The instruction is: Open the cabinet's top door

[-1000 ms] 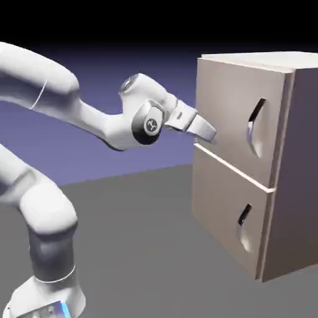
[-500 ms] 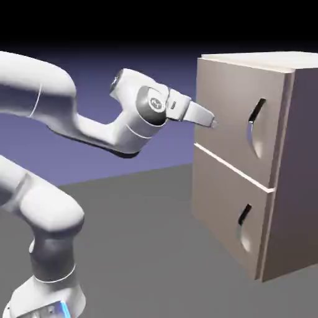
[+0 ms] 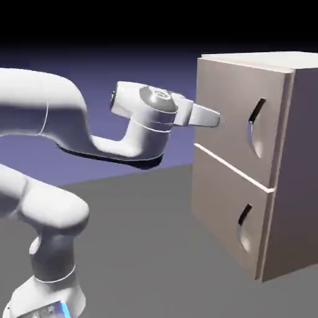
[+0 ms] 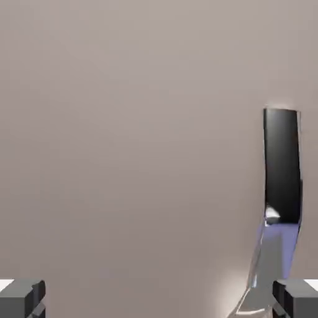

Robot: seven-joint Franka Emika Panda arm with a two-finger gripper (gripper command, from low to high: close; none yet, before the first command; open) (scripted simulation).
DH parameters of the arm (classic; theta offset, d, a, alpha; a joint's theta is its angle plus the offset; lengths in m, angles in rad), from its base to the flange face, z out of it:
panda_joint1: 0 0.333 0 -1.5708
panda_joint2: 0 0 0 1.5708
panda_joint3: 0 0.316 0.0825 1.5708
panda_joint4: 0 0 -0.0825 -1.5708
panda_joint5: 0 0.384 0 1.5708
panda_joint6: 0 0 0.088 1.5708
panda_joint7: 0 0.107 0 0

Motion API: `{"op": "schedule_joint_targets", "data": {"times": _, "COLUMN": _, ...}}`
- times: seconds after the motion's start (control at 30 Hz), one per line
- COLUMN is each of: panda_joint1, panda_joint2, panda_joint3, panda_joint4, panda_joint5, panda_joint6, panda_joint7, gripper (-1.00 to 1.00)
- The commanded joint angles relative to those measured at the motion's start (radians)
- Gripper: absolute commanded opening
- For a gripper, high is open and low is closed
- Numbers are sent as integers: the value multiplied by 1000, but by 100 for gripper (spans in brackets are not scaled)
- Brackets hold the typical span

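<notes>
The beige-tan box-shaped cabinet (image 3: 248, 161) stands upright. Its top door (image 3: 239, 118) is closed, its dark curved handle (image 3: 256, 124) running vertically. The white two-finger gripper (image 3: 214, 119) points level at the door, fingers (image 4: 22, 299) spread apart and empty.

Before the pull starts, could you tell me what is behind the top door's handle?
Behind the handle of the top door lies the flat door panel. The closed panel hides the inside of the cabinet.
</notes>
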Motion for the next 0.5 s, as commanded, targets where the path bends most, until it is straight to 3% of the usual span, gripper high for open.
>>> {"op": "schedule_joint_targets", "data": {"times": 0.0, "panda_joint1": 14, "panda_joint2": -7, "panda_joint3": -16, "panda_joint4": 5, "panda_joint5": -44, "panda_joint6": -3, "panda_joint7": 32, "gripper": 0}}
{"op": "schedule_joint_targets", "data": {"times": 0.47, "panda_joint1": 209, "panda_joint2": -101, "panda_joint3": -241, "panda_joint4": 81, "panda_joint5": -652, "panda_joint6": -50, "panda_joint7": 475, "gripper": 0}}
